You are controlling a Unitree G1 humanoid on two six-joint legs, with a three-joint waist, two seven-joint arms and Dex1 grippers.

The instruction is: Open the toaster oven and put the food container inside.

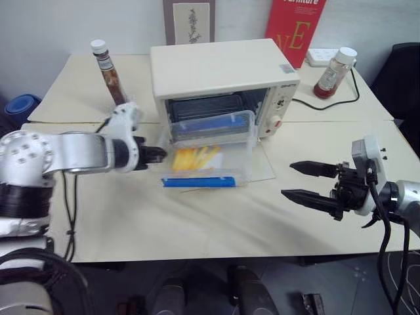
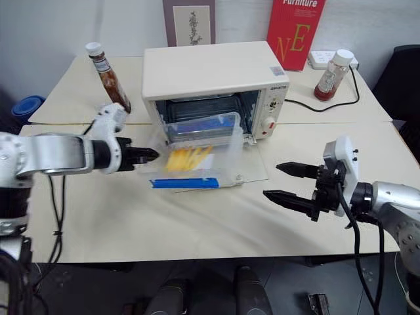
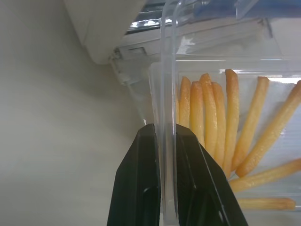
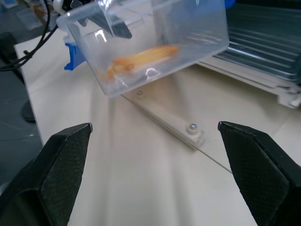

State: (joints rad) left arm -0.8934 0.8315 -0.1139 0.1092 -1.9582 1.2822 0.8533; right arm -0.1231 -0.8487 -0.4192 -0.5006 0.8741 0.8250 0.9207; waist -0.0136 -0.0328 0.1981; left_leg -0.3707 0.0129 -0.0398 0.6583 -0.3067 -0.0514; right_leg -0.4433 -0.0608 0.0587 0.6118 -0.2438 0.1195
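Observation:
The cream-white toaster oven (image 1: 216, 65) stands at the back of the table, its glass door (image 1: 266, 164) folded down flat and the wire rack showing inside. The clear food container (image 1: 210, 147), with a blue clip and yellow-orange strips, hangs tilted over the door, right in front of the oven's mouth. My left gripper (image 1: 161, 155) is shut on the container's left wall; the left wrist view shows the clear wall pinched between both black fingers (image 3: 141, 179). My right gripper (image 1: 298, 180) hovers open over the table to the right, apart from the container, pointing towards it.
A brown sauce bottle (image 1: 109, 72) stands left of the oven. At the back right are a white-capped bottle (image 1: 335, 72), a power strip (image 1: 319, 57) with the oven's black cable, and a red book (image 1: 295, 26). A black chair (image 1: 401, 79) is at the far right.

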